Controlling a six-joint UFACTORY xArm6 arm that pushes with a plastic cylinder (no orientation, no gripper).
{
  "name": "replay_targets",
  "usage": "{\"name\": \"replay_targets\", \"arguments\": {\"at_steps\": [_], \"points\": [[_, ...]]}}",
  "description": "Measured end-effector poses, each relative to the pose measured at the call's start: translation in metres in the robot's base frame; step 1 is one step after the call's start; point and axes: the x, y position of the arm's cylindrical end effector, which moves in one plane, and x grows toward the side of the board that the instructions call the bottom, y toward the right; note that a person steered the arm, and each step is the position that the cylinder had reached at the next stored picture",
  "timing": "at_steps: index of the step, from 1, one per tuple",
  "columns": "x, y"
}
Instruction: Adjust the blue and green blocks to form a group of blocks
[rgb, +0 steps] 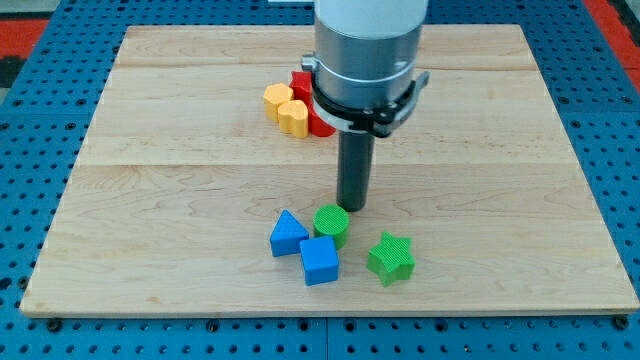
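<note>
A blue triangular block (288, 233) and a blue cube (319, 259) lie touching near the view's bottom centre. A green cylinder (331, 225) stands against them, just right of the triangle. A green star block (390, 257) lies a little apart to the right of the cube. My tip (350, 207) rests on the board just above and slightly right of the green cylinder, very close to it.
A yellow block (285, 108) and a red block (311, 105) sit together near the view's top centre, partly hidden behind the arm's grey body (365, 50). The wooden board (150, 200) lies on a blue perforated table.
</note>
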Motion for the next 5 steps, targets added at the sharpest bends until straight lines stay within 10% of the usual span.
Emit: {"name": "replay_targets", "arguments": {"at_steps": [2,5], "points": [[0.008,-0.103],[0.054,-0.043]]}}
